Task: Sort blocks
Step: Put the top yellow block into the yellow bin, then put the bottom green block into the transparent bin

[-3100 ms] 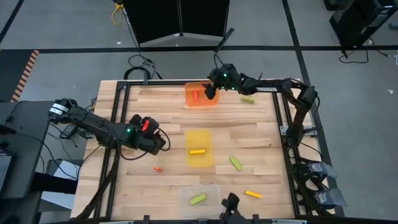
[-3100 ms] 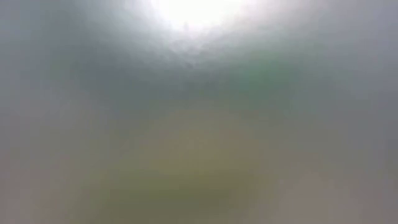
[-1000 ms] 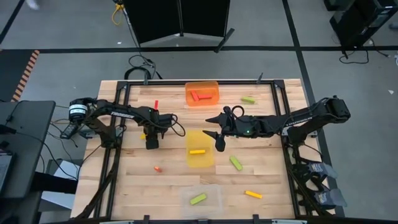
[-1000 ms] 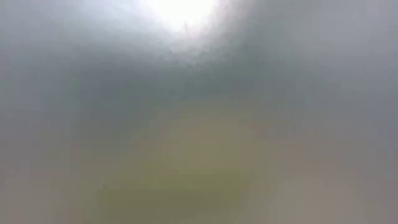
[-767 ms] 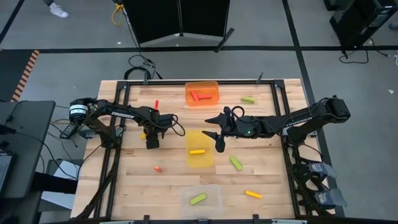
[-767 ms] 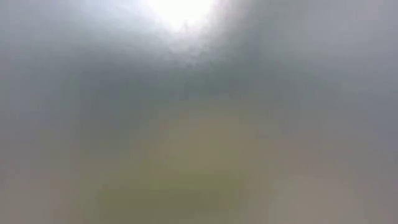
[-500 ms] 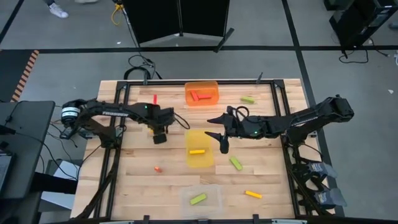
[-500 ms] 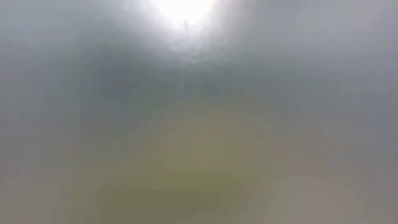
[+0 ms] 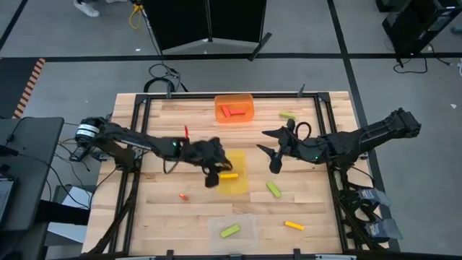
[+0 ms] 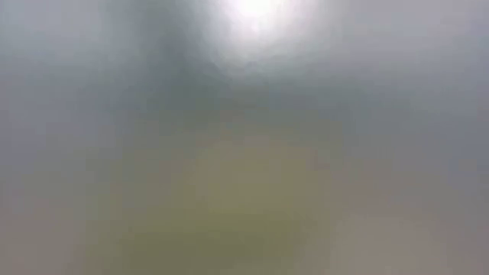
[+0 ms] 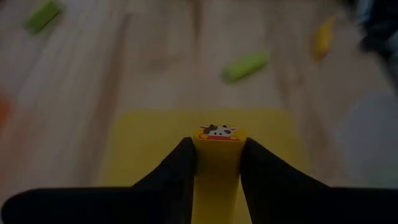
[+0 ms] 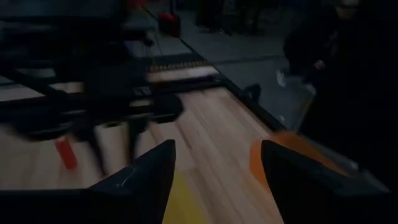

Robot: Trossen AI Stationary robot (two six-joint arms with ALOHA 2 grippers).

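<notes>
Left gripper (image 9: 211, 178) at the left edge of the translucent yellow rectangular tray (image 9: 238, 185) in the middle of the wooden table (image 9: 159, 209), fingers (image 11: 181, 163) pinching a small yellow oblong block with a cow face on its end (image 11: 219, 155); block end over the yellow tray floor in the left wrist view. A second yellow oblong block (image 9: 229, 175) lying inside the same tray, just beside the gripper.

Right gripper (image 9: 273, 152) above the table to the right of the yellow tray, fingers (image 12: 140, 177) spread apart with nothing between them. A lime green oblong block (image 9: 274, 189) on bare wood just below it in the high view, apart from the tray.

Translucent orange rectangular tray (image 9: 247, 101) at the far edge of the table, holding red oblong blocks (image 9: 232, 111). Another lime green block (image 9: 288, 115) to the right of it on the wood. A thin red part on the left arm, and a small red block (image 9: 184, 195) on the wood below that arm. Clear rectangular tray (image 9: 249, 232) at the near edge, with a lime green block (image 9: 230, 231) in it; a yellow block (image 9: 293, 225) lying on the table to its right.

Low view blurred throughout, nothing readable.
</notes>
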